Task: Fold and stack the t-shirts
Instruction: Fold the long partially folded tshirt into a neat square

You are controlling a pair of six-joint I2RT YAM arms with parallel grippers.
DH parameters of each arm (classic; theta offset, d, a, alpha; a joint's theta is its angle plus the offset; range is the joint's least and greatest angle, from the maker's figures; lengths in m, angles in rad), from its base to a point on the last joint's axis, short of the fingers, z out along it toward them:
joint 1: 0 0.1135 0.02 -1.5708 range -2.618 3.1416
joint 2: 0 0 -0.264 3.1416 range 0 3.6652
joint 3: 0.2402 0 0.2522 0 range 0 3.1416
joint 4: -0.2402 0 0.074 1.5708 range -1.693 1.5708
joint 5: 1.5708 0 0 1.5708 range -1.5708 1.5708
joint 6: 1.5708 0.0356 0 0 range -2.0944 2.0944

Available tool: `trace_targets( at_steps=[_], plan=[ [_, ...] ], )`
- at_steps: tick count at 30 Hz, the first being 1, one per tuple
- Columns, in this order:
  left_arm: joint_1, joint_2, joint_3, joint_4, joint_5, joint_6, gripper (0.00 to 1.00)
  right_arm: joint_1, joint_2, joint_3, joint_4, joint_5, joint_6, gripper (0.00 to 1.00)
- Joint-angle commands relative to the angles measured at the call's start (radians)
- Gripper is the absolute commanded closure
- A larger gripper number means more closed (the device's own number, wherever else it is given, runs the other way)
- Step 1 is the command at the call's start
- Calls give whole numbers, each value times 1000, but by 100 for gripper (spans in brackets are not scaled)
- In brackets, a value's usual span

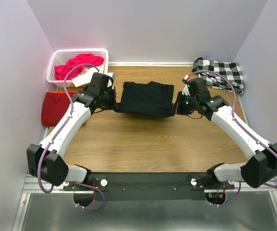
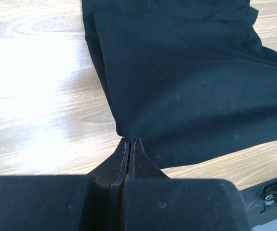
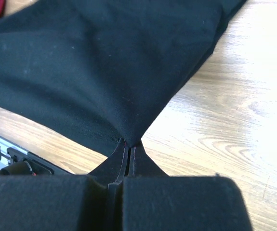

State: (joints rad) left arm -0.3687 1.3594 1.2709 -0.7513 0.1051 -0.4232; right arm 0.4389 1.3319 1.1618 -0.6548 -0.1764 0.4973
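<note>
The black t-shirt (image 1: 145, 98) lies across the far middle of the tabletop (image 1: 143, 144) in the top view. Its near edge is pulled taut between my left pincer (image 1: 115, 107) and right pincer (image 1: 176, 109), one at each near corner. The dark-red t-shirt (image 1: 55, 108) sits at the left edge of the wood, just in front of a white basket (image 1: 61, 60) holding pink cloth (image 1: 75, 65). A checked cloth (image 1: 220, 73) lies at the far right corner. From the left wrist, the left pincer (image 2: 129, 144) is clamped tight on a corner of black fabric, with layered edges running away along its left side. From the right wrist, the right pincer (image 3: 129, 144) is likewise closed on its corner, and the cloth fans out from the pinch in tension lines. I judge this to be a fold of the near edge toward the far one. To do it well I would carry both corners at the same height and pace and hold the span taut without stretching it. I would lay the edge down square on the far hem before letting go. The shirt's print is not visible in any view. I cannot count how many layers each pincer holds. The arms hide the corners from above, and the dark-red shirt's fold state is hard to judge.
</note>
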Motion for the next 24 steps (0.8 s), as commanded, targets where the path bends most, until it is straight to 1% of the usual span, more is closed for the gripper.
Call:
trace_targets(
  at_steps=[1,5,9,14,18,24],
  plan=[
    [7,-8,-7,-23,-48,12,100,-5,-17,-7,-68,71,-8,99],
    [7,47,39,3,-74,9,100,-5,15,15,-66,124,-6,99],
    [7,180,164,10,-97,11,100,-6,76,58,-66,198,-20,99],
    [7,305,278,21,-131,20,100,-17,154,117,-55,271,-29,99],
    [8,420,373,10,-148,27,100,-46,223,157,-19,278,-39,99],
    [14,584,559,-26,-171,54,100,-104,343,252,43,253,-58,99]
  ],
)
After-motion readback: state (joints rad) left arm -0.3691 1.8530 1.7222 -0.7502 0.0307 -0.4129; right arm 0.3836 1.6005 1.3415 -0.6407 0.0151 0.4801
